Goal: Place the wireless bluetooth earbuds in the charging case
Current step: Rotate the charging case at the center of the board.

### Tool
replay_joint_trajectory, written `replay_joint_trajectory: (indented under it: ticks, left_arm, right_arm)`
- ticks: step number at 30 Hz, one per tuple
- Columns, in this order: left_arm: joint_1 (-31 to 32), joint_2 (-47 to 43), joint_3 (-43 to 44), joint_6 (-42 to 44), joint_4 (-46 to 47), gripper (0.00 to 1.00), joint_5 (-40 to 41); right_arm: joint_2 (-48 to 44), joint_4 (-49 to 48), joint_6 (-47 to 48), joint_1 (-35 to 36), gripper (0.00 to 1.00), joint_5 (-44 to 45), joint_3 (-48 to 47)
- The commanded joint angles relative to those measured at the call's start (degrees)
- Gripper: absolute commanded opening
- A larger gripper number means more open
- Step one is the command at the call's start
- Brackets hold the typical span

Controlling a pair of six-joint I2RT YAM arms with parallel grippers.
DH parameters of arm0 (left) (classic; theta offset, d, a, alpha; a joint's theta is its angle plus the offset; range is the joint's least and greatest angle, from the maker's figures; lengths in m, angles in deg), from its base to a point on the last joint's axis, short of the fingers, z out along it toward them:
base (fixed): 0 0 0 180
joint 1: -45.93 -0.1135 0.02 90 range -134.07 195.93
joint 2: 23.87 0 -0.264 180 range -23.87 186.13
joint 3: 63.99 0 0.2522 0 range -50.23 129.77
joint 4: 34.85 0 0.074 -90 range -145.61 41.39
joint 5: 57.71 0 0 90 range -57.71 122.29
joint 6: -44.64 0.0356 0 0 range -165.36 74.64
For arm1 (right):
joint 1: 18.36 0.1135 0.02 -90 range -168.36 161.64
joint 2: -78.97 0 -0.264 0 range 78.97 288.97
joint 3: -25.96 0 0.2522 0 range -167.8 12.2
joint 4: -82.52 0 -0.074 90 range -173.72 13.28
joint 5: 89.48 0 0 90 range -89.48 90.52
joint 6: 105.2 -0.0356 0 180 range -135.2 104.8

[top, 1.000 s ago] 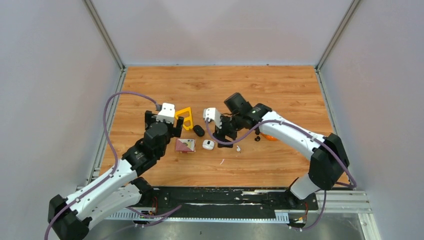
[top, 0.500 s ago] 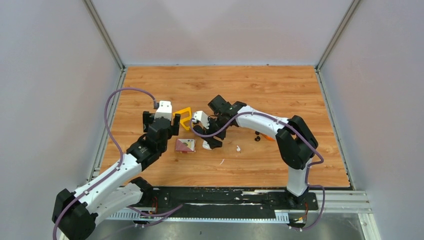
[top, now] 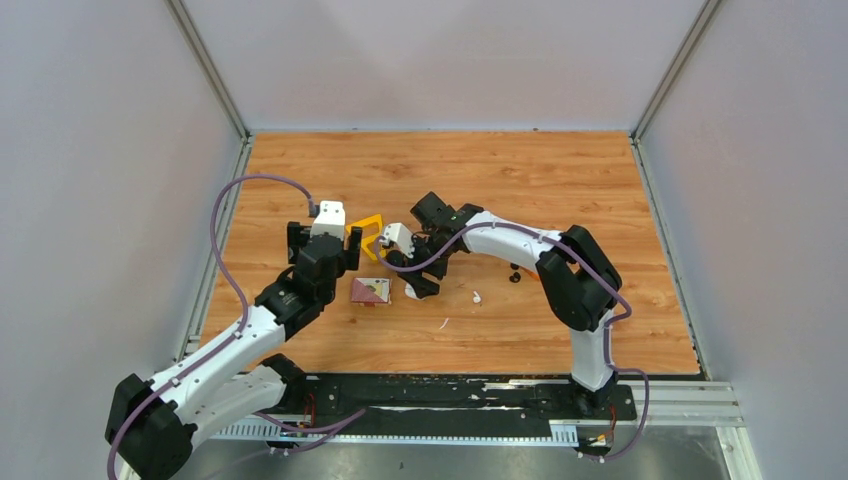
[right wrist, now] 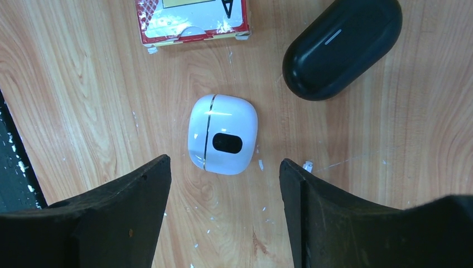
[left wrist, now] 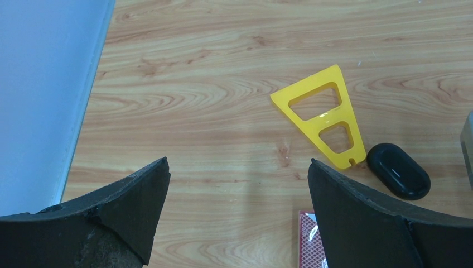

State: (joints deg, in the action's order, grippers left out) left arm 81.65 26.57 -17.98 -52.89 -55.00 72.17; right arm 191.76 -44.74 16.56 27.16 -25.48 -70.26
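Reaching leftward, right gripper (right wrist: 223,164) hangs open, seemingly above charging case (right wrist: 223,134).

Looks like a robotics lab test cell, not a home or shop. Wood-grain tabletop (top: 600,180) boxed in on three sides by plain grey panels (top: 100,150), with aluminium profile posts (top: 207,65) at the corners. Left arm (top: 230,345) and right arm (top: 510,237) bolted to a scuffed black base plate (top: 450,395) at the near edge. Purple cables (top: 250,178) looped loose, no tidy housing.
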Motion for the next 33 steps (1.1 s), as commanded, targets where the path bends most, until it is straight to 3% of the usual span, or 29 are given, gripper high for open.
replay_joint_trajectory:
  ticks: [1,15,22,25,29,33]
  left_arm:
    - [-0.3,0.3,1.2,-0.3,3.5,1.0,-0.4]
    - [-0.2,0.3,0.4,0.8,5.2,1.0,-1.1]
    - [-0.3,1.6,0.7,0.9,5.6,1.0,-5.6]
    - [-0.2,1.8,0.8,0.9,5.5,1.0,-5.9]
    - [-0.3,1.2,0.6,1.2,5.4,1.0,-4.4]
    - [-0.3,0.5,0.4,1.6,5.5,1.0,-1.8]
  right_arm:
    - [0.5,-3.1,-0.5,0.1,0.71,0.2,0.6]
    - [1.2,-4.4,-2.0,-2.2,0.66,6.9,-0.4]
    - [-0.2,-5.7,-4.7,-4.8,0.65,13.8,-2.2]
    - [-2.5,-4.6,-6.2,-4.7,0.65,11.3,-2.1]
    - [-7.7,-3.5,-11.7,-3.7,0.63,6.5,1.1]
    - [-10.8,-5.2,-23.4,-3.5,0.62,4.9,4.8]
